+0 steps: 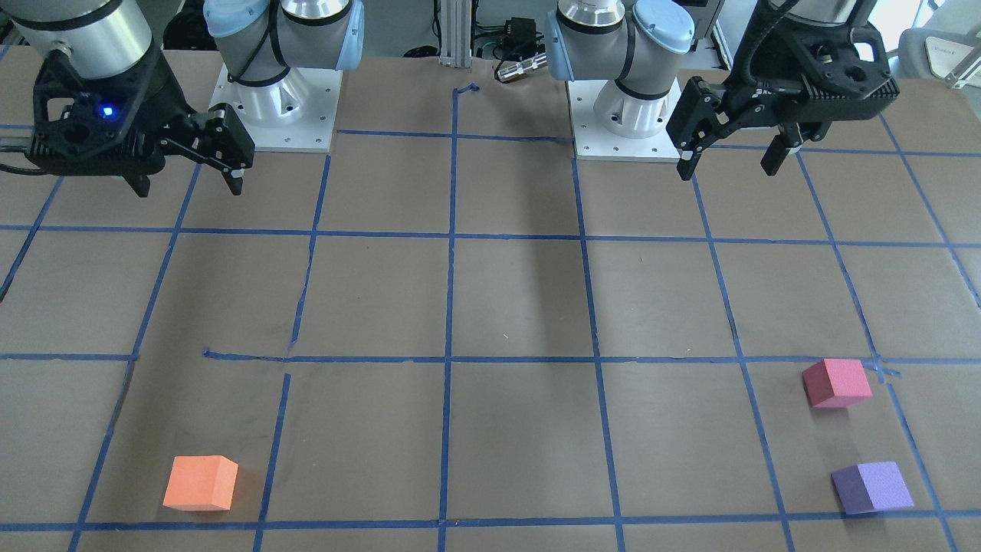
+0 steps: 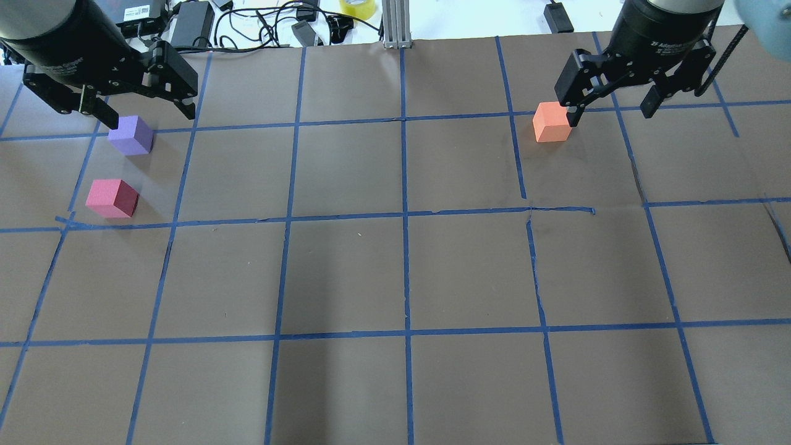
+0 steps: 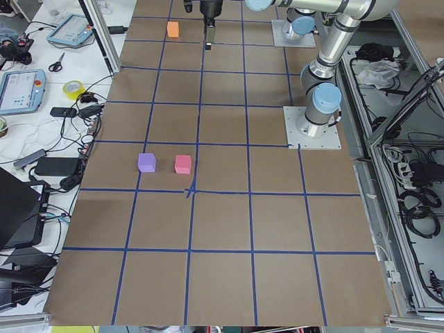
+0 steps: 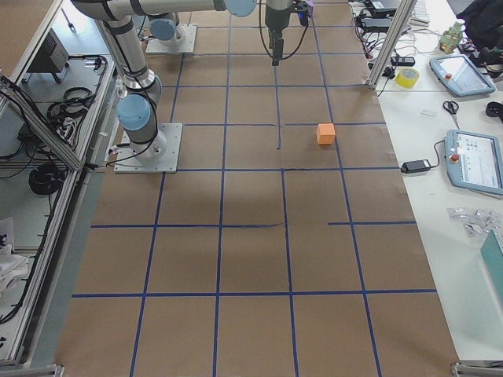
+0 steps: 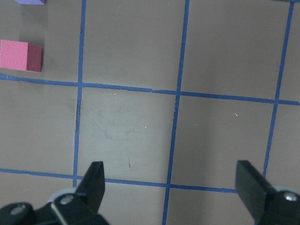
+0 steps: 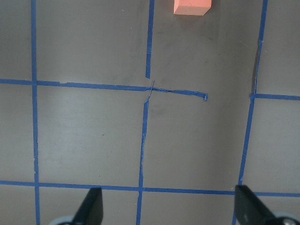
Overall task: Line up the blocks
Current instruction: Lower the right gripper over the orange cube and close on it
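Observation:
Three foam blocks lie apart on the brown table. The orange block [image 1: 201, 483] [image 2: 552, 122] [image 6: 191, 6] is on my right side. The pinkish-red block [image 1: 837, 382] [image 2: 112, 198] [image 5: 20, 56] and the purple block [image 1: 872, 487] [image 2: 131, 135] sit close together on my left side, the purple one farther from me. My left gripper [image 1: 728, 165] [image 2: 148, 114] [image 5: 173, 187] is open and empty, raised above the table. My right gripper [image 1: 189, 185] [image 2: 609, 111] [image 6: 168, 208] is open and empty, also raised.
Blue tape lines [image 2: 405, 216] divide the table into a grid. The two arm bases [image 1: 276, 107] [image 1: 625, 115] stand at my edge. Cables, power bricks and a yellow tape roll [image 2: 357, 7] lie past the far edge.

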